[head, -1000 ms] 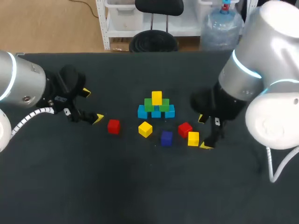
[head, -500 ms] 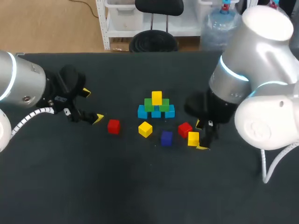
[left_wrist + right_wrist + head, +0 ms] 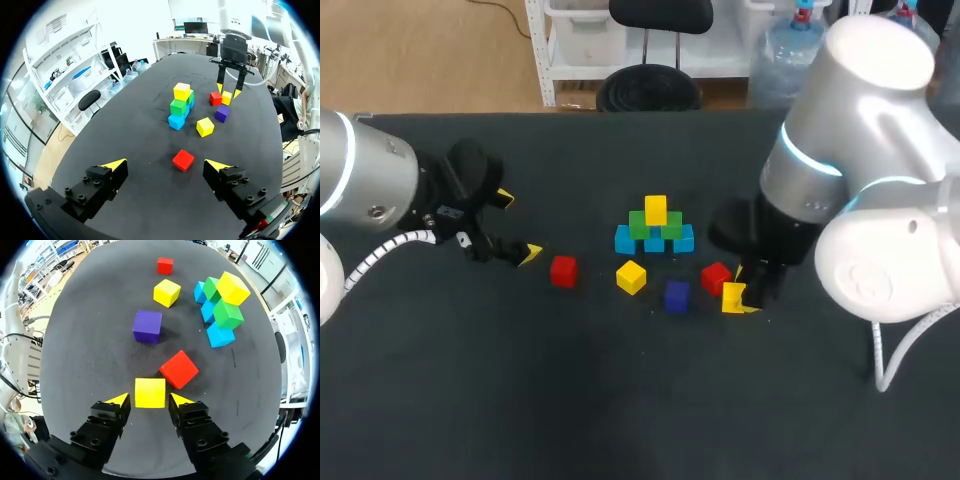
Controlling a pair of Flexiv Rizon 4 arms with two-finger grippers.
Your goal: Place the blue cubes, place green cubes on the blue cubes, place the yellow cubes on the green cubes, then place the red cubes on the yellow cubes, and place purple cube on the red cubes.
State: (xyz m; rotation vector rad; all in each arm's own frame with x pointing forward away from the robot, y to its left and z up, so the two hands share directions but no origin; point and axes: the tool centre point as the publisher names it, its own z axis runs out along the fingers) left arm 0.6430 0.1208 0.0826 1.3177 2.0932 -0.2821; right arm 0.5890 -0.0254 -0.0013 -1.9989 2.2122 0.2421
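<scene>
The yellow cube [image 3: 150,392] lies flat on the table [image 3: 90,355] between the fingers of the right gripper [image 3: 148,400]. Its sides are square to the fingers; being a cube, it has no long axis. The right wrist view shows a thin gap on each side, so the fingers are spread and not pinching it. The head view cannot settle this, since there the arm covers part of the cube [image 3: 732,296] and of the gripper [image 3: 744,290].

Just ahead, a red cube [image 3: 179,369] sits turned corner-on, touching the yellow one. Further ahead is the purple cube [image 3: 147,326], then a second yellow cube [image 3: 167,292]. Beside them is the stack [image 3: 220,307]. The head view shows its build: a blue row running across, green above, one yellow on top [image 3: 656,209].

The left gripper [image 3: 167,165] has its fingers spread wide and holds nothing. A second red cube [image 3: 183,160] lies on the table ahead of it.
</scene>
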